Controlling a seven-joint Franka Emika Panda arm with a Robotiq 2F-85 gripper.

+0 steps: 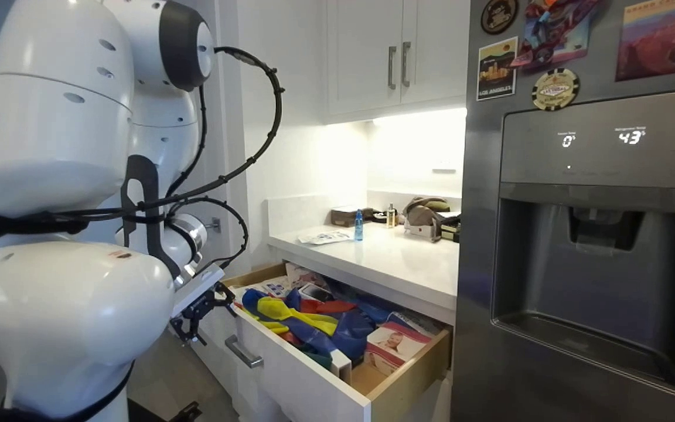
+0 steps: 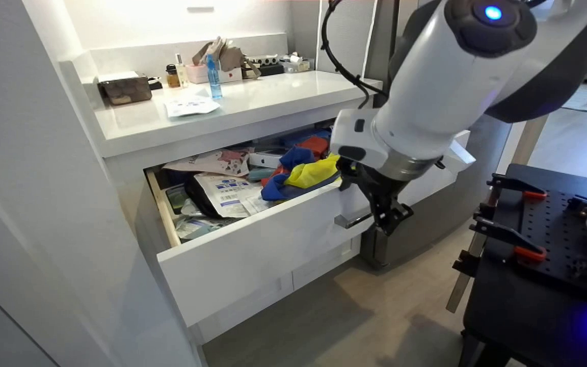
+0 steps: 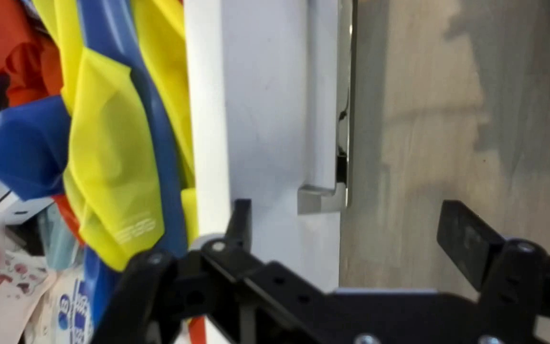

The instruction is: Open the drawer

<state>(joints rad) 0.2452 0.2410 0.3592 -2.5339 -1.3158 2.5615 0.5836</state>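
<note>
The white drawer (image 1: 308,381) stands pulled out from under the counter, its light wooden side and contents showing. Both exterior views take in its flat front (image 2: 252,260) and the short silver bar handle (image 1: 244,353). My gripper (image 1: 218,326) hangs close to the front panel, near the handle, with its jaws spread wide. From the wrist, the gripper (image 3: 346,212) has nothing between its fingers. One finger (image 3: 241,220) lies over the drawer front near its top edge, the opposite one (image 3: 468,239) over the floor. The handle's end (image 3: 322,201) sits just ahead of the gap, apart from both fingers.
Yellow and blue stretchy pieces (image 3: 112,167), a pink-and-white box (image 1: 393,346) and packets (image 2: 230,193) fill the drawer. A blue bottle (image 2: 213,76) stands on the white counter (image 2: 252,102) above. The fridge (image 1: 583,363) is beside the drawer; a black table (image 2: 507,300) stands opposite.
</note>
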